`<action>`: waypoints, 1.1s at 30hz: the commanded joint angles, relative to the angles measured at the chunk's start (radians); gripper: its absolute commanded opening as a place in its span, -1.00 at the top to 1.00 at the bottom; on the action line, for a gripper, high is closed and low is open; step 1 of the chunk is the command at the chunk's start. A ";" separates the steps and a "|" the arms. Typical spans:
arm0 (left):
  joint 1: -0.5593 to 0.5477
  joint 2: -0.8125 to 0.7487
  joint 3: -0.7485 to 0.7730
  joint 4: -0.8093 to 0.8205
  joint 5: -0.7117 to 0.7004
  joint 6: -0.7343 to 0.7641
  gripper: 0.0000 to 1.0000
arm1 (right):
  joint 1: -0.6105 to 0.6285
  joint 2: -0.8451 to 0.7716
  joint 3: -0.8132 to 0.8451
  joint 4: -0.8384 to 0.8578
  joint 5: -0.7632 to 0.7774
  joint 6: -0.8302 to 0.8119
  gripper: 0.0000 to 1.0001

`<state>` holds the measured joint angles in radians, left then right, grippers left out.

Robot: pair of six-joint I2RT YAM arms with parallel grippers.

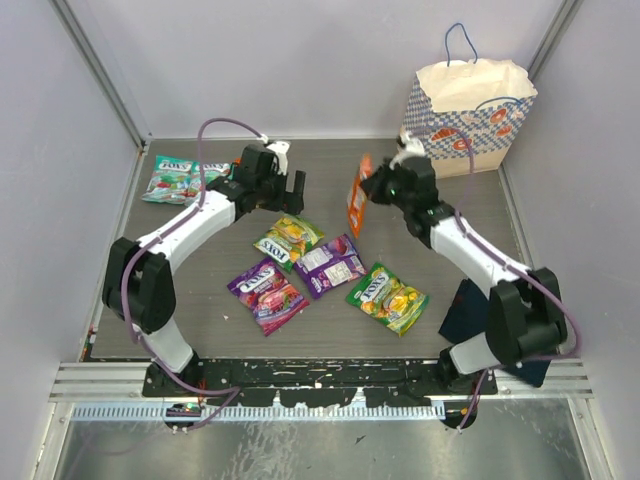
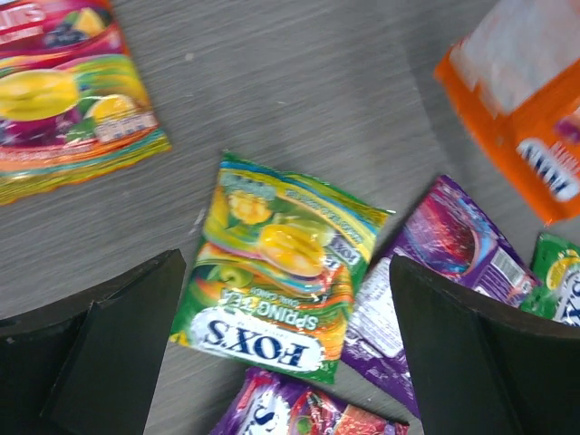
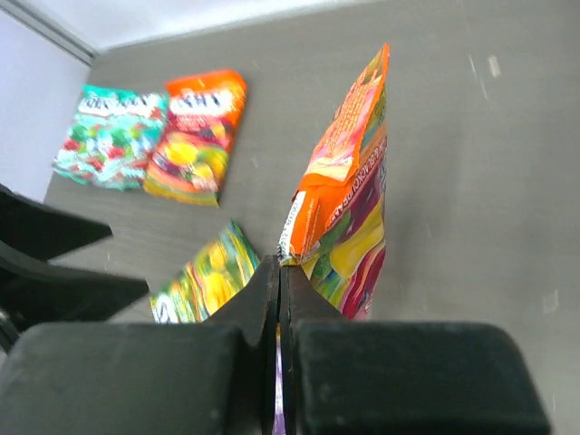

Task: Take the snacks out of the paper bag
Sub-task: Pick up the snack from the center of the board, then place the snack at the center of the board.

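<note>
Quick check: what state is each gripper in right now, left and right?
Left gripper: open, holding nothing.
Right gripper: shut on the orange packet.

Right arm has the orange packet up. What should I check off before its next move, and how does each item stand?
1. Right gripper shut on the orange packet: ok, pinched at one edge.
2. Packet apart from the paper bag: ok.
3. Bare table nearby for set-down: ok.
4. Left gripper open, apart from the right arm: ok, above the green-yellow packet.
5. Bag emptied: cannot tell, inside hidden.
</note>
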<state>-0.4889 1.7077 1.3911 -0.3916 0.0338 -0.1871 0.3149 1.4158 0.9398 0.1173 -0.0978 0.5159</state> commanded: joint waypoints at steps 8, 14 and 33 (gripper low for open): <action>0.186 -0.212 -0.072 -0.001 -0.013 -0.119 -0.96 | 0.092 0.572 0.838 -0.269 -0.048 -0.675 0.99; 0.226 -0.249 -0.106 -0.005 -0.020 -0.123 -0.96 | 0.248 0.704 0.869 -0.315 0.191 -1.038 0.91; 0.105 0.106 0.085 0.152 0.156 0.046 -0.39 | 0.076 0.396 0.408 -0.016 0.047 -0.265 -0.23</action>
<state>-0.3481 1.7294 1.3518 -0.3416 0.0994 -0.1837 0.4629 1.7294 1.3003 0.0311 -0.0776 -0.0212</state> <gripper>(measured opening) 0.774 0.720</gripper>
